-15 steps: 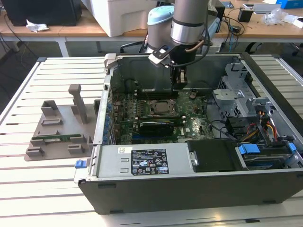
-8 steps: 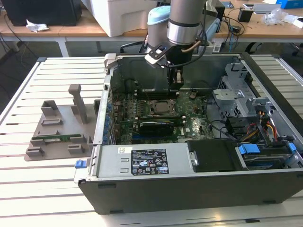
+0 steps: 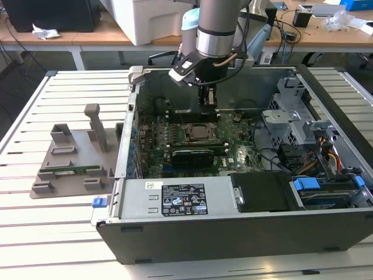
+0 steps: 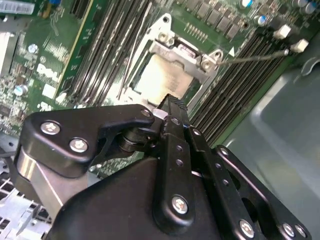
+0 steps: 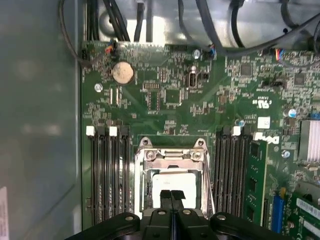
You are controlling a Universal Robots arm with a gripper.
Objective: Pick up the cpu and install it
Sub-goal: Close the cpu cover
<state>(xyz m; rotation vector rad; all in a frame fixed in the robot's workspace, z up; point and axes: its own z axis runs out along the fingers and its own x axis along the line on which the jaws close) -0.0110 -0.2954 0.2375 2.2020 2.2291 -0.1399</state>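
Cpu [image 5: 172, 184] rests in the socket [image 5: 172, 155], six o'clock from your gripper [image 3: 209, 104] in the exterior view, jaws together, empty.

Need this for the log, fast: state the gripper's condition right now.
Gripper: closed, fingers together with nothing between them, hanging just over the chip that lies in the socket.

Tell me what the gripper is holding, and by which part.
Nothing. The gripper has its jaws shut together with nothing between them, over the cpu, which lies in the motherboard socket.
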